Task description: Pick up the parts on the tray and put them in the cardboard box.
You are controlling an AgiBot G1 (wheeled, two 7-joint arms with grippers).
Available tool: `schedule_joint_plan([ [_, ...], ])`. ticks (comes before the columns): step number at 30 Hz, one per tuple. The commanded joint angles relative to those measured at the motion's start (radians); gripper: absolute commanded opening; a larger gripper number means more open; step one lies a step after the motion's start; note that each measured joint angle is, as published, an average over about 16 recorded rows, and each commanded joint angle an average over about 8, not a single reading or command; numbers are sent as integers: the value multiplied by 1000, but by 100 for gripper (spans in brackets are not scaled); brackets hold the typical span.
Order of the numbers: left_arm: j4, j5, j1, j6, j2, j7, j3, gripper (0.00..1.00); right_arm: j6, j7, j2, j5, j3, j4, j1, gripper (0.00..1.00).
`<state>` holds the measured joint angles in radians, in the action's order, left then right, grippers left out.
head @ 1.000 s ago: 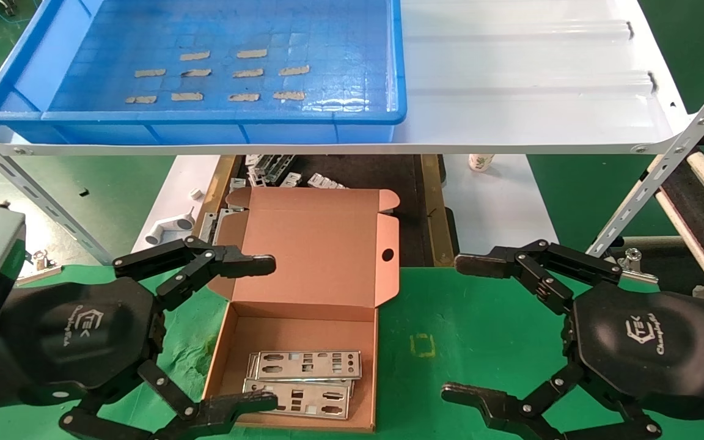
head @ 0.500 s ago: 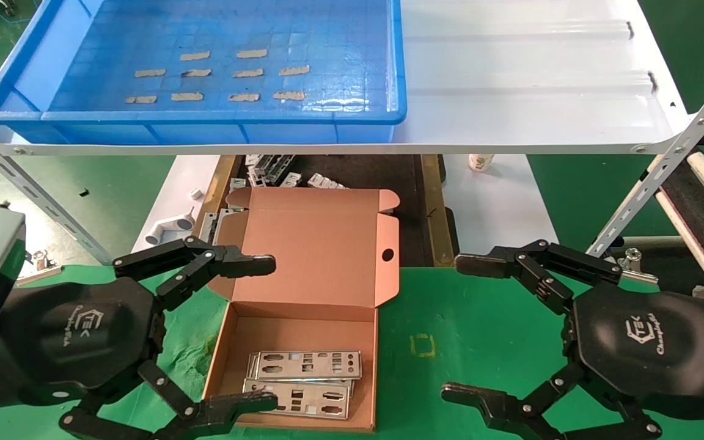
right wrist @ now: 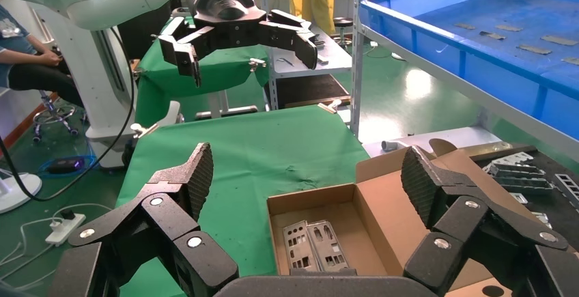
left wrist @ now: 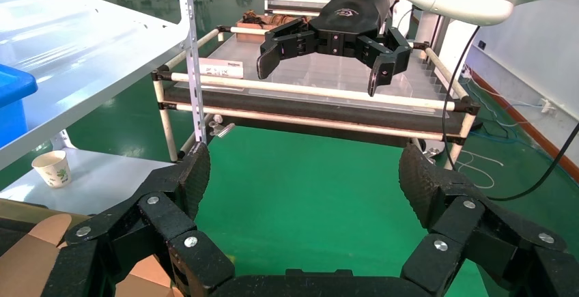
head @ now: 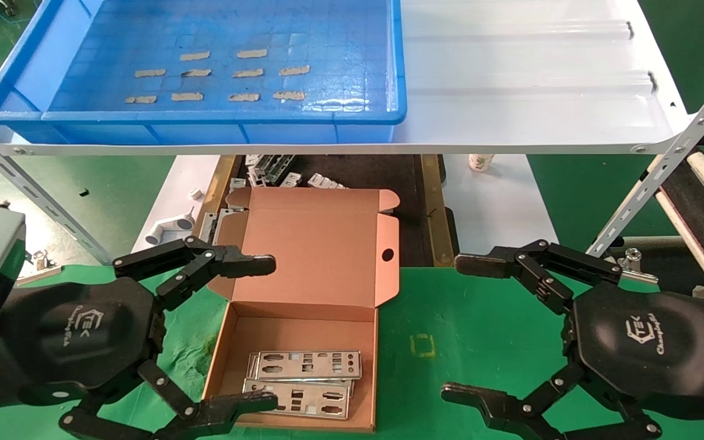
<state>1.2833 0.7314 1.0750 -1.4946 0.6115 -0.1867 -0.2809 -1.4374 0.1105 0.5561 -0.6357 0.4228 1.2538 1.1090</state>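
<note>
The brown cardboard box point(head: 278, 333) lies open on the green table, lid folded back. Several silver punched parts point(head: 303, 380) lie overlapping on its floor, also visible in the right wrist view point(right wrist: 311, 242). The blue tray point(head: 205, 116) on the white shelf above holds only tan tape strips; no parts show in it. My left gripper point(head: 263, 333) hangs open at the box's left side, one finger over the lid, one at the front edge. My right gripper point(head: 459, 327) is open over bare green table, right of the box. Both hold nothing.
The white shelf point(head: 529, 85) spans the scene above the table on slotted metal struts point(head: 663, 177). Behind the box lie bent metal brackets point(head: 269, 171), a white pipe fitting point(head: 168, 229) and a paper cup point(head: 480, 162). A yellow square mark point(head: 423, 346) sits right of the box.
</note>
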Motion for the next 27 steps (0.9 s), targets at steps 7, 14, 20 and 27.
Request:
schedule_joint_plan([
  [7,0,0,0,0,0,0,0,100,0,0,0,0,0,0,0,100],
  [14,0,0,0,0,0,0,0,100,0,0,0,0,0,0,0,100],
  [20,0,0,0,0,0,0,0,100,0,0,0,0,0,0,0,100],
  [27,0,0,0,0,0,0,0,100,0,0,0,0,0,0,0,100],
])
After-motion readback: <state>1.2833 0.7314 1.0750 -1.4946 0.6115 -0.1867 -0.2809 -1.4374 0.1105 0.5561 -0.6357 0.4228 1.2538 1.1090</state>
